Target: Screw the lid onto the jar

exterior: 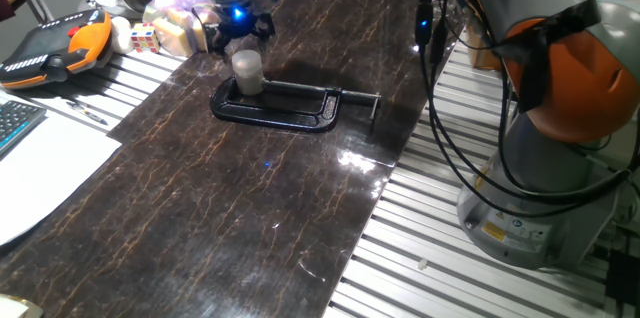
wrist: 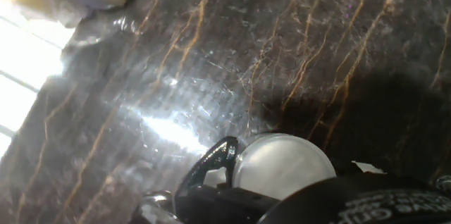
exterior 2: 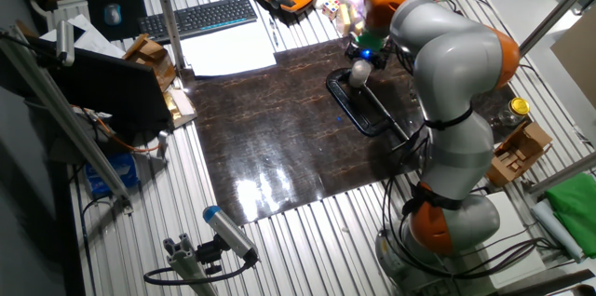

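The small whitish jar (exterior: 248, 77) stands upright in the jaw of a black C-clamp (exterior: 290, 110) on the dark marbled mat. The grey-white lid (exterior: 246, 58) sits on top of it. In the hand view the lid (wrist: 283, 165) shows as a frosted round disc at the bottom edge, with the clamp (wrist: 211, 164) beside it. My gripper (exterior: 240, 34) hangs just above and slightly behind the jar, not touching it. Its fingers (exterior: 263, 30) stand apart and hold nothing. In the other fixed view the jar (exterior 2: 358, 74) is just below the gripper (exterior 2: 366, 57).
A bag of small items (exterior: 178, 20) and a Rubik's cube lie behind the gripper. An orange teach pendant (exterior: 55, 46) lies at the left, with paper (exterior: 45, 173) and a keyboard (exterior 2: 197, 17) nearby. A clear yellow-lidded jar (exterior 2: 518, 110) stands off the mat. Cables (exterior: 432, 68) hang at the right.
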